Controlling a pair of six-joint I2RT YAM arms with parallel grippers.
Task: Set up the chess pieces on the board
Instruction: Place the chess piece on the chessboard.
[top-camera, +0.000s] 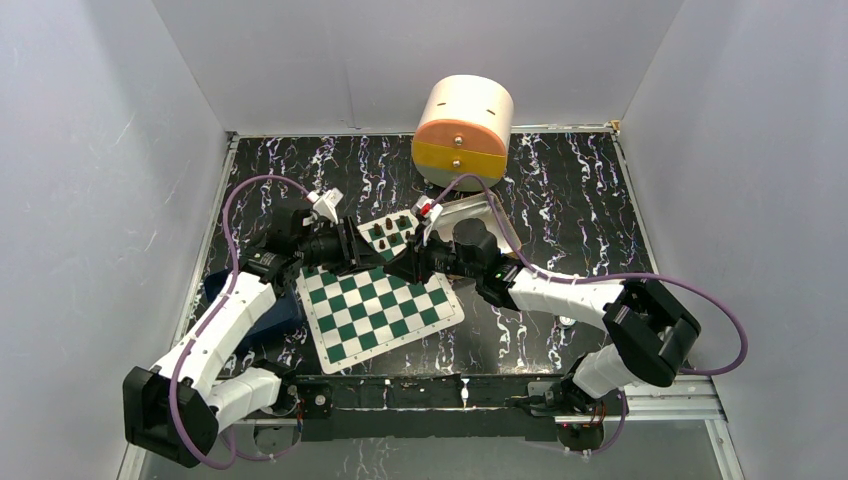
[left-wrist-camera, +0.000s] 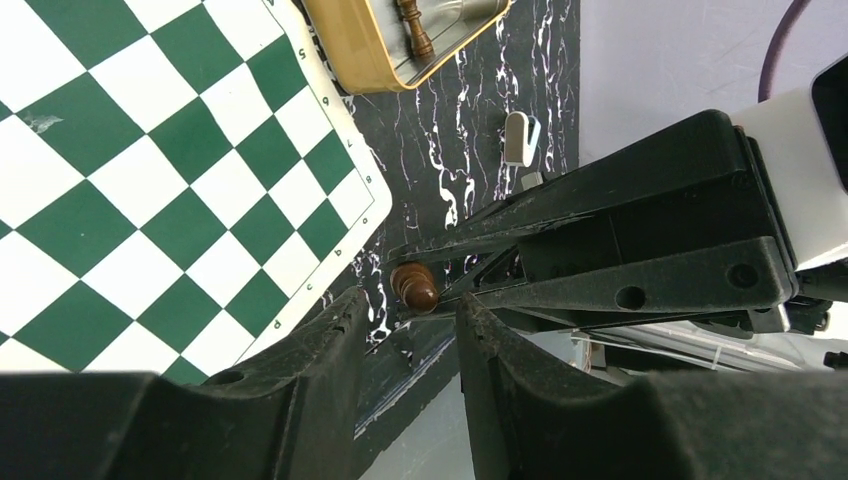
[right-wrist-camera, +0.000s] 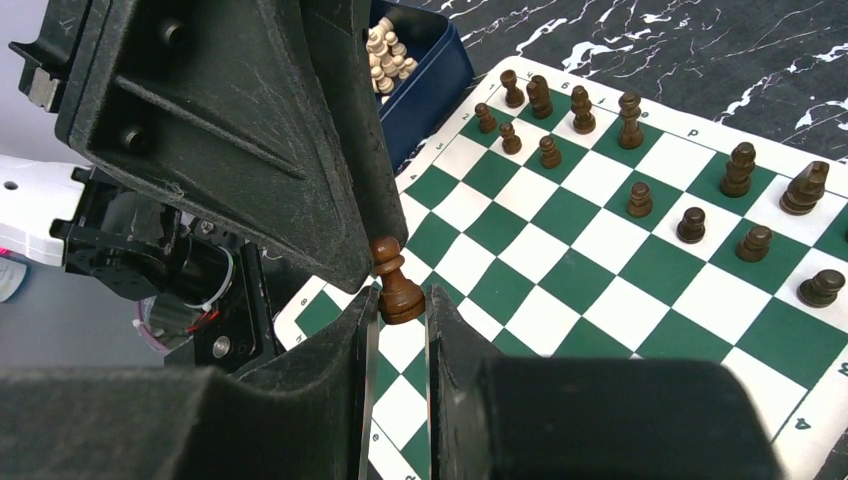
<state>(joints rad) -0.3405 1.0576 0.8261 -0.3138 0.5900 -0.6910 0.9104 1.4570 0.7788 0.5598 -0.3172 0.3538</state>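
Black marbled tabletop between white walls, seen from above: both arms meet over the board. Left wrist view: the left gripper stands part-open, with a brown pawn just at its tips; contact is unclear. Right wrist view: the right gripper pinches that pawn's base above the board. The pawn is probably light, rigid and smooth, and its free head looks the best place to grasp

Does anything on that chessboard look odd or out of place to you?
No, the pieces stand upright.
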